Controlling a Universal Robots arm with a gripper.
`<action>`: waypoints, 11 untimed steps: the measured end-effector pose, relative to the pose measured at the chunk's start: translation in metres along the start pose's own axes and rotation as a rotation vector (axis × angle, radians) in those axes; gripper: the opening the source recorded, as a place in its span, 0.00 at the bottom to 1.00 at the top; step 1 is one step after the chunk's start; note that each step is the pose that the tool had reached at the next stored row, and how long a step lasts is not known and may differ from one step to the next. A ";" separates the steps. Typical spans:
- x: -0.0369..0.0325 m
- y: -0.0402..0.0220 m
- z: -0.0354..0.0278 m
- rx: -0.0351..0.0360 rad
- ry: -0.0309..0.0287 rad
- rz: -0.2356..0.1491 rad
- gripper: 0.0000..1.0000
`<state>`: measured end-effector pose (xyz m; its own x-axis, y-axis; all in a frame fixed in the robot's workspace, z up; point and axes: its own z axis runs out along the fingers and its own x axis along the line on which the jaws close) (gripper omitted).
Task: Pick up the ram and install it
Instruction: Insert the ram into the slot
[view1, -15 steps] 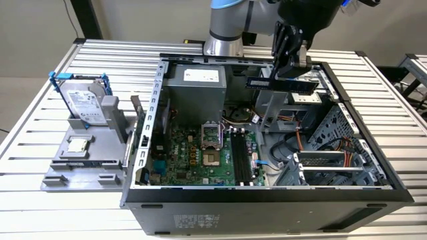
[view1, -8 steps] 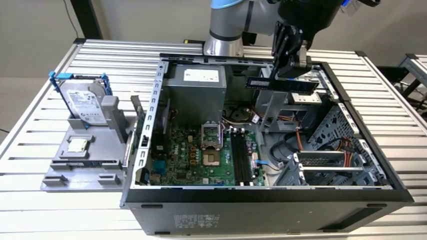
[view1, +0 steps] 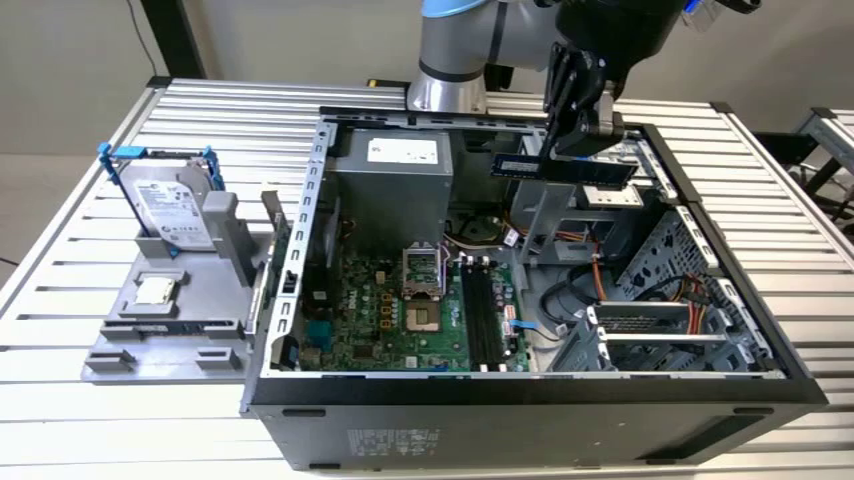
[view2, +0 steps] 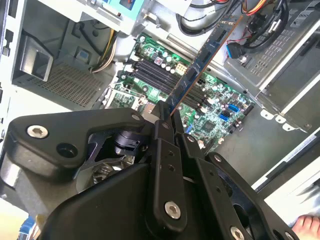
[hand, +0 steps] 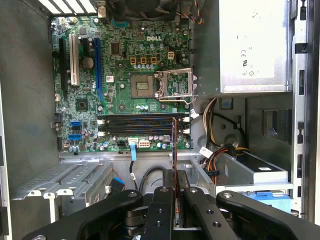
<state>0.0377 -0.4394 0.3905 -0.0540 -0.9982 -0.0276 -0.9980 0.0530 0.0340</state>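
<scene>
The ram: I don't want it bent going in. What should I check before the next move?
1. Grip: ok, the gripper is shut on the ram.
2. Clearance: ok, the ram hangs above the open case, off the motherboard.
3. Slots free: ok, the black memory slots look empty.
4. Alignment: not ok, the ram lies crosswise to the memory slots.
5. Whether the slot latches are open: cannot tell.
</scene>
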 end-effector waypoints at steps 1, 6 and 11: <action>0.0000 0.0000 0.0000 0.0000 0.0000 0.001 0.00; 0.0000 -0.0001 0.0000 0.0012 -0.0014 0.043 0.00; 0.0000 0.0000 0.0000 0.0032 -0.0039 0.116 0.00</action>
<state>0.0378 -0.4394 0.3904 -0.1689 -0.9853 -0.0275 -0.9852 0.1679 0.0340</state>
